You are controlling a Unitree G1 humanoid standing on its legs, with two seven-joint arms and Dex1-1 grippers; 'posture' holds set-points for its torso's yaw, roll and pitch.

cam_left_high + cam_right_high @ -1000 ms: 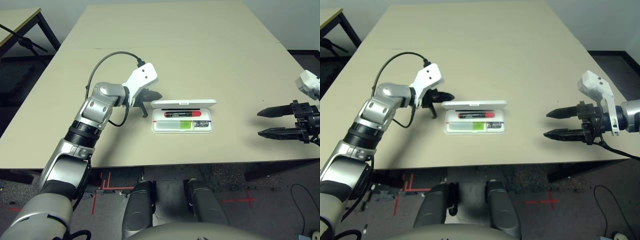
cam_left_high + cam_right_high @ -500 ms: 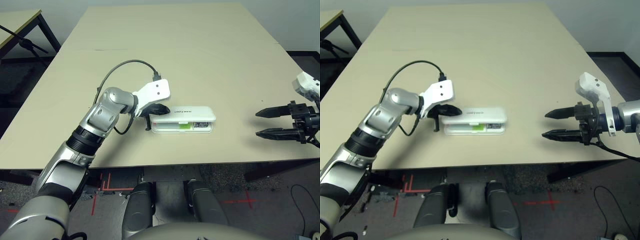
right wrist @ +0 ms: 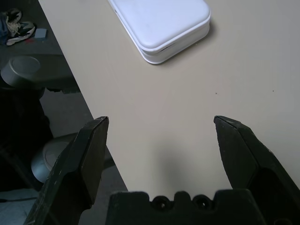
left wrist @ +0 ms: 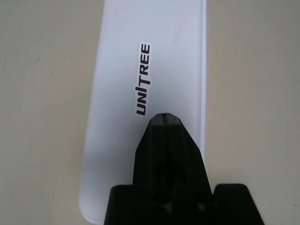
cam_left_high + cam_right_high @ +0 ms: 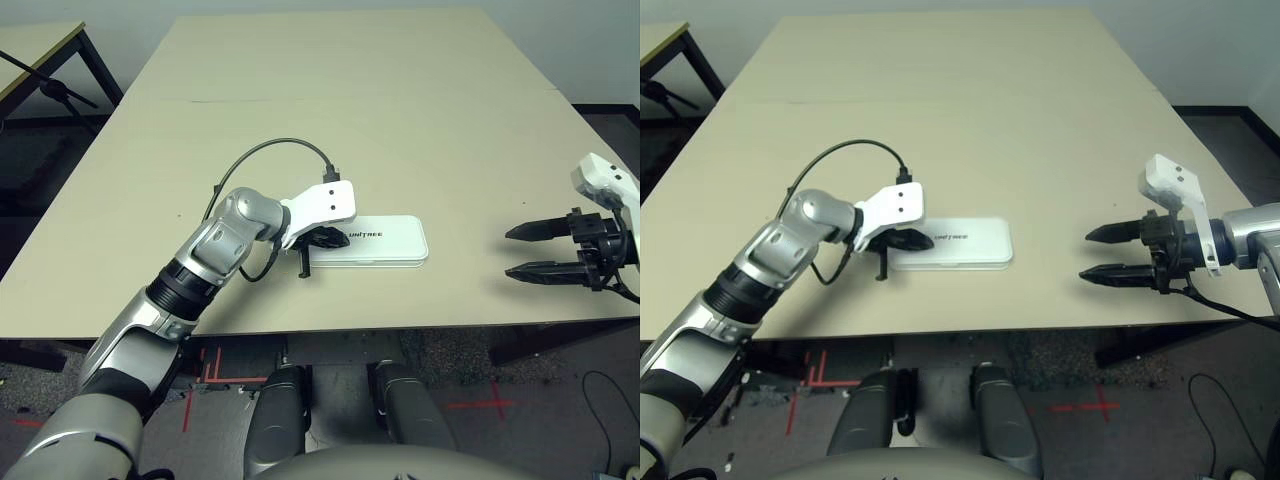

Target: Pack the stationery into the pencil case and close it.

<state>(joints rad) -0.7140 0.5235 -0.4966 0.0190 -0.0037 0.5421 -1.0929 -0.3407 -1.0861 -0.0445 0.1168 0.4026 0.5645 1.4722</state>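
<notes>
the pencil case (image 5: 375, 241) lies flat on the tan table (image 5: 400, 110), near the front edge and a little left of the middle, with its long sides running left to right. its white lid is down over the base, so the inside is hidden, and the black word "unitree" (image 4: 143, 78) sits on the lid near its middle. a thin seam between lid and base shows along the rounded corner in the right wrist view. the left gripper (image 5: 327, 238) rests over the left end of the lid, its two black fingers pressed together into a single point with only a hairline between them, holding nothing; in the left wrist view that point sits on the white lid right beside the printed word, though whether it presses on the plastic or hangs just above it cannot be told. the white camera housing (image 5: 322, 203) on the left wrist juts out above the fingers, and a black cable (image 5: 270, 152) loops up from it and back to the silver forearm. well apart to the right, close to the table's front right corner, the right gripper (image 5: 534, 251) points back toward the case with its fingers spread wide and nothing between them, above bare tabletop. in the right wrist view the case's right end lies ahead of those spread fingers with a clear stretch of table between.
</notes>
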